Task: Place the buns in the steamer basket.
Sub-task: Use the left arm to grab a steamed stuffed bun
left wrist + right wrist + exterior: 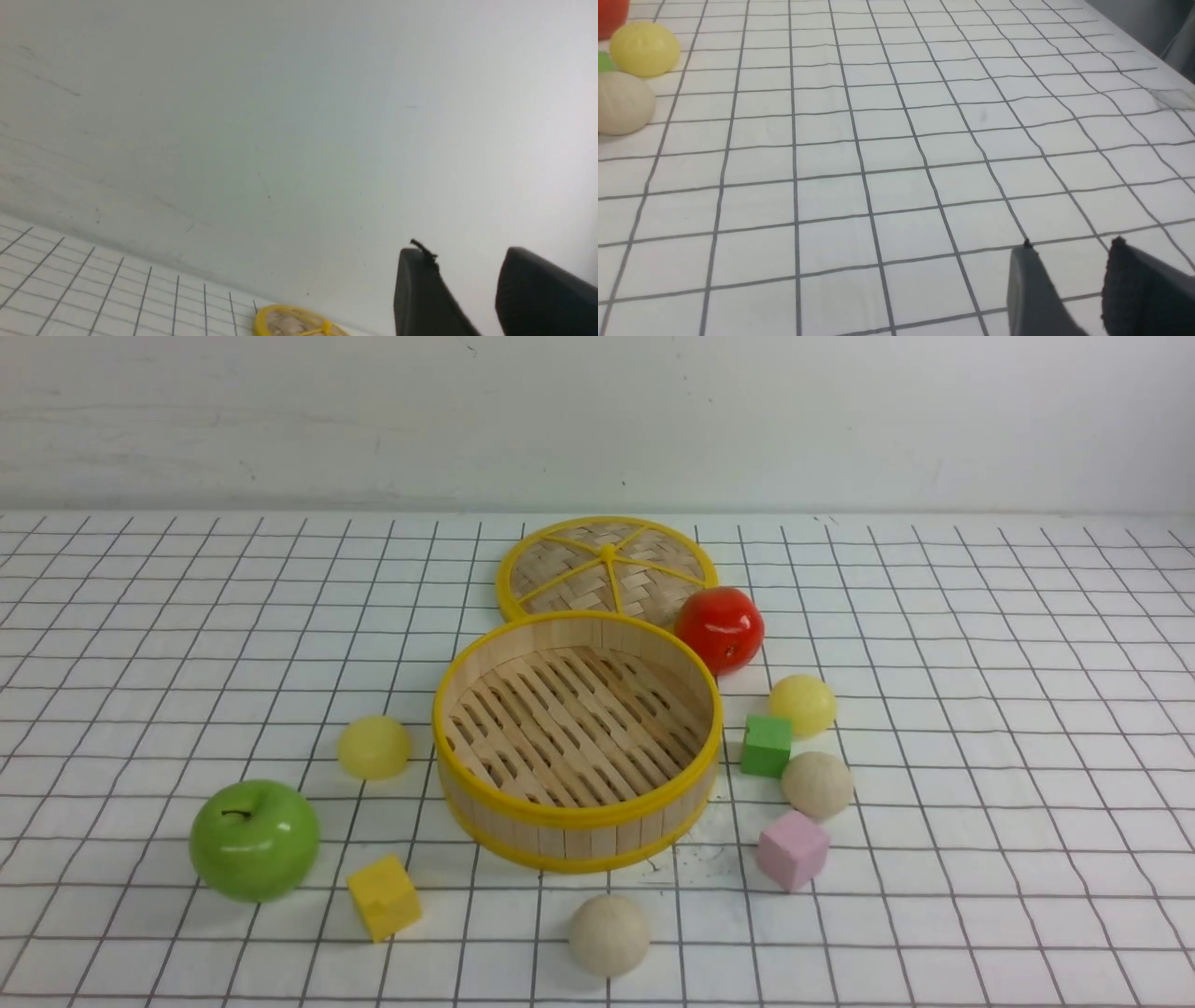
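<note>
Your right gripper (1073, 245), jaws apart and empty, is nearer: a yellow bun (644, 49) and a beige bun (623, 109) lie ahead, toward the basket (579, 817). Your left gripper (467, 254), likewise parted and empty, faces the wall (280, 116).

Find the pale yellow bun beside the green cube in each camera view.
Front view: yellow bun, right of the steamer basket, behind the green cube.
Left wrist view: not in it.
Right wrist view: yellow bun, between red apple and beige bun.
Shared landmark: that beige bun.
</note>
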You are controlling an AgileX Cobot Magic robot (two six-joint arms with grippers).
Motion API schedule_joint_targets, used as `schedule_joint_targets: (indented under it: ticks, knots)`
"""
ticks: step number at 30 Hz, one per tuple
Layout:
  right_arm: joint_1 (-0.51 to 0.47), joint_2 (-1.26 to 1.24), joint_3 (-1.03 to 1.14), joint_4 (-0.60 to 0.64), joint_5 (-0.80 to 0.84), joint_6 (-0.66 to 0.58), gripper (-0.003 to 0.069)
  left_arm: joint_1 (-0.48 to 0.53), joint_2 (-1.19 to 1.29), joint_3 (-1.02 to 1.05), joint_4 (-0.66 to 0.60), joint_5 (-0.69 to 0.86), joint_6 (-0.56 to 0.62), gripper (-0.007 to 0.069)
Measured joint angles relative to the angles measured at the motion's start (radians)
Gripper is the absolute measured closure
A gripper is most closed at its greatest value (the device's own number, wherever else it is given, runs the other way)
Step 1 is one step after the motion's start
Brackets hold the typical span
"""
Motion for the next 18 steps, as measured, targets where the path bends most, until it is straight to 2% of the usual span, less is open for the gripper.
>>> schedule_joint_targets:
  ticks: [5,12,18]
  knots:
    - [0.000,0.000,0.000,0.000,0.000,0.000,0.0420,0.000,0.065,-0.213,-0.003,0.193,-0.039,0.0386]
    - [0.000,0.000,0.000,0.000,0.000,0.000,0.0420,0.000,0.334,-0.471,-0.010,0.541,-0.087,0.0386]
    - [0.000,0.000,0.000,0.000,0.000,0.000,0.0420,0.000,0.489,-0.500,-0.009,0.586,-0.087,0.0386]
